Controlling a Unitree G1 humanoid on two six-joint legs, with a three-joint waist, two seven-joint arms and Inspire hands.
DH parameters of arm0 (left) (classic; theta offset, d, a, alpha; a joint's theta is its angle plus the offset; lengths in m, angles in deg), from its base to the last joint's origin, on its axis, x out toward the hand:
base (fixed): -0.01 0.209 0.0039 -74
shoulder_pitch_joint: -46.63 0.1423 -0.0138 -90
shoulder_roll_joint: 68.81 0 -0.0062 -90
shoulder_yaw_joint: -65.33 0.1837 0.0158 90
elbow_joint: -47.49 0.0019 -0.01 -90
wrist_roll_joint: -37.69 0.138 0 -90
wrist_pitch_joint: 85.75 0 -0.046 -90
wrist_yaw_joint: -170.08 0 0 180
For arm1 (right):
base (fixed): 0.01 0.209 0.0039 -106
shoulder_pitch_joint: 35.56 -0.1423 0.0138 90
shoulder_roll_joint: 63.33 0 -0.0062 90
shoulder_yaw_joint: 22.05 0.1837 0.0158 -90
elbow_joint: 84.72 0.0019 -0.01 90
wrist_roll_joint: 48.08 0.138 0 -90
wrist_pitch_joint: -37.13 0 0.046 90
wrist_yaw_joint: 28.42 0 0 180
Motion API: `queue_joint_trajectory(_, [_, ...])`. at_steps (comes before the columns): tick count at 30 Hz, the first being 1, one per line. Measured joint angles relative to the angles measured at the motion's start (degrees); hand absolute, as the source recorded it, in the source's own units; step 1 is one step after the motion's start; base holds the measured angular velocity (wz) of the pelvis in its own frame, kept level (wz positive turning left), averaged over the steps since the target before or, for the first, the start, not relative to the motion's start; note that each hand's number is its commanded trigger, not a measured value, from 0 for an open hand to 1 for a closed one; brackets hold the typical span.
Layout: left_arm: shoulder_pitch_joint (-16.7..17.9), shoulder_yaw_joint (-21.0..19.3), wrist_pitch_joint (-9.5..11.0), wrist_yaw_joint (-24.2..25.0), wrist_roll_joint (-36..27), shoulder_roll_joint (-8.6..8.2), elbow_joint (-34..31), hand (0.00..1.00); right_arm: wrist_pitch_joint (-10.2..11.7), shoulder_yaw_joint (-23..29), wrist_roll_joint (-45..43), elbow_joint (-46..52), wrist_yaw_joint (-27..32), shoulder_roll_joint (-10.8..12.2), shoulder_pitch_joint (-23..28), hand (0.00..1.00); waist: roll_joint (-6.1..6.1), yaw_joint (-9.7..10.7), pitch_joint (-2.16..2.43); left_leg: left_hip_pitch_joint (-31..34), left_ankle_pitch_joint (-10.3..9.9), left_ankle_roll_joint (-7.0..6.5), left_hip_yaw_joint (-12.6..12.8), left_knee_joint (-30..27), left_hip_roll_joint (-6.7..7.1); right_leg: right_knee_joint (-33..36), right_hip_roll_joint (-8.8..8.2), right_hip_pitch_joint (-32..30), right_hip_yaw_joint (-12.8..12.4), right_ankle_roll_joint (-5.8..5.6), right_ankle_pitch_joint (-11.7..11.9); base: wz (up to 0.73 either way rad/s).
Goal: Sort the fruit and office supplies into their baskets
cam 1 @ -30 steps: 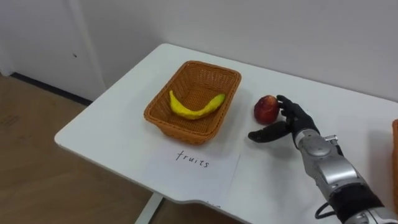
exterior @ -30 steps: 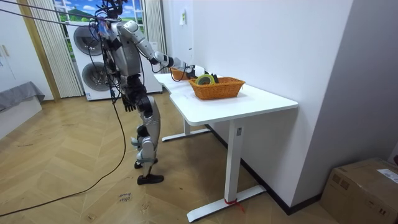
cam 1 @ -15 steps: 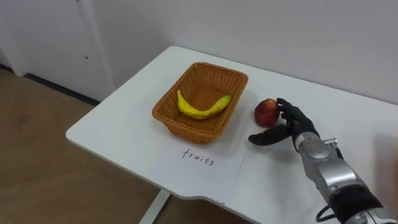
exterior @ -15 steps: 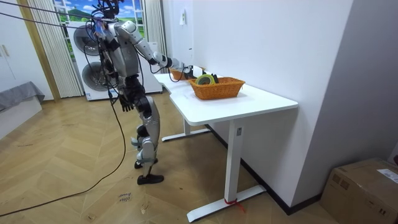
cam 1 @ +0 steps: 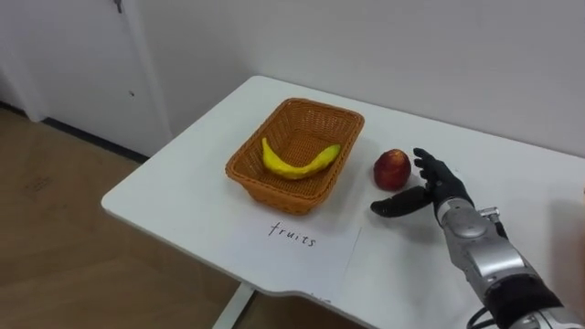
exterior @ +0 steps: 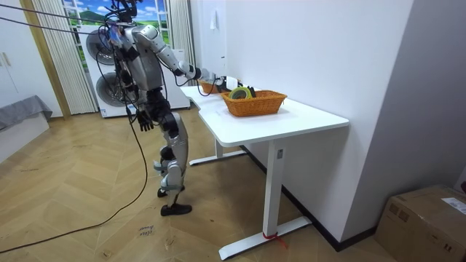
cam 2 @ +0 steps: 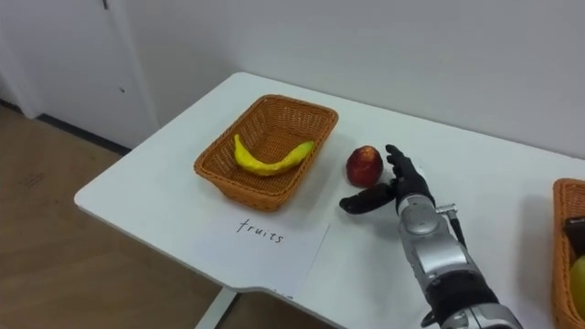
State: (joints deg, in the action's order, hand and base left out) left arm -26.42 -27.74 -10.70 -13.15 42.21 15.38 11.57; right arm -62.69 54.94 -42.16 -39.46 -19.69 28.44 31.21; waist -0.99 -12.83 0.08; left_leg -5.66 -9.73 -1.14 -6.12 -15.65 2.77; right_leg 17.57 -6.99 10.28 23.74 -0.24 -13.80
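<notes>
Little has changed apart from the camera's own slight shift; the right hand [cam 1: 437,190] still reaches over the table [cam 1: 174,196], fingers relaxed and spread, holding nothing; the apple [cam 1: 391,170] stands just beside its fingertips, outside the fruit basket [cam 1: 274,194]; a banana [cam 1: 297,162] lies in that basket; a paper label [cam 1: 294,239] lies before it; the left hand [exterior: 144,122] hangs by the hip, fully open.

A rough woven wicker basket [cam 1: 294,152] sits on the smooth matt white table [cam 1: 183,192] beside a paper label [cam 1: 291,247].
</notes>
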Motion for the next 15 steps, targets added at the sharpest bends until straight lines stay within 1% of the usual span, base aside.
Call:
queue_joint_trajectory(3, [0.4, 0.0, 0.0, 0.0, 0.0, 0.0, 0.0, 0.0, 0.0, 0.0, 0.0, 0.0, 0.0, 0.0, 0.0, 0.0, 0.01, 0.3, -0.02, 0.0, 0.0, -0.01, 0.0, -0.1, 0.04, 0.3, -0.07, 0.0, -0.1, 0.02, -0.1, 0.0])
queue_joint_trajectory(9, [0.6, 0.0, 0.0, 0.4, -0.1, -0.01, 0.1, 0.0, 0.0, 0.3, 0.1, 0.0, -0.1, 0.0, 0.0, 0.0, -0.4, 1.3, -0.19, -0.1, 0.0, 0.01, -0.1, -0.3, 0.05, 0.7, -0.13, -0.1, -0.1, 0.11, -0.2, 0.0])
queue_joint_trajectory(10, [0.6, 0.0, 0.1, 0.5, -0.2, -0.01, 0.1, 0.0, 0.0, 0.5, 0.1, 0.0, -0.1, 0.0, 0.0, 0.0, -0.57, 1.6, -0.31, -0.1, 0.0, 0.0, -0.1, -0.4, 0.14, 1.2, -0.34, -0.3, -0.1, 0.11, -0.5, 0.0])
queue_joint_trajectory(13, [0.6, 0.2, 0.1, 0.5, -0.2, -0.06, 0.7, 0.0, 0.1, 0.7, 0.1, 0.0, -0.1, -0.3, 0.0, 0.0, -1.19, 2.3, -0.37, 0.0, 0.0, 0.0, 0.0, -0.6, 0.17, 1.4, -0.39, -0.3, -0.1, 0.12, -0.5, 0.0])
queue_joint_trajectory(15, [0.6, 0.7, 0.3, 0.5, 0.0, -0.06, 1.3, 0.0, 0.1, 0.7, 0.0, 0.0, -0.2, -0.3, 0.0, 0.0, -1.59, 2.5, -0.3, -0.1, 0.0, 0.0, 0.0, -0.7, 0.23, 1.6, -0.5, -0.4, -0.1, 0.15, -0.6, 0.0])
